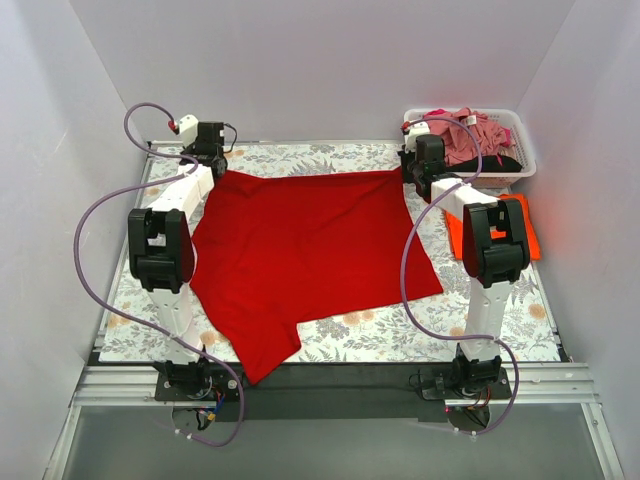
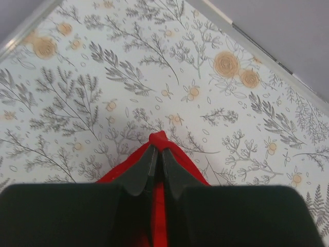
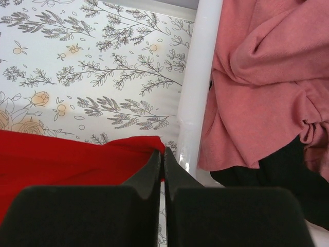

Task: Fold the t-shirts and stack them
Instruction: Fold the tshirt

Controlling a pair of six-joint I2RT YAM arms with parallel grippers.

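The red t-shirt [image 1: 305, 255] lies spread across the floral table cloth, a sleeve trailing to the near edge. My left gripper [image 1: 213, 160] is shut on its far-left corner [image 2: 159, 140]. My right gripper [image 1: 412, 170] is shut on its far-right corner [image 3: 139, 146], close beside the basket rim [image 3: 198, 92]. An orange t-shirt [image 1: 525, 232] lies folded at the right, partly hidden by my right arm. A pink t-shirt [image 1: 470, 135] and a black t-shirt [image 1: 495, 163] sit in the basket; both also show in the right wrist view, pink [image 3: 257, 87] above black [image 3: 288, 180].
The white lattice basket [image 1: 520, 135] stands at the far right corner. The floral table cloth [image 1: 450, 325] covers the table, with grey walls on three sides. A metal rail [image 1: 320, 385] runs along the near edge.
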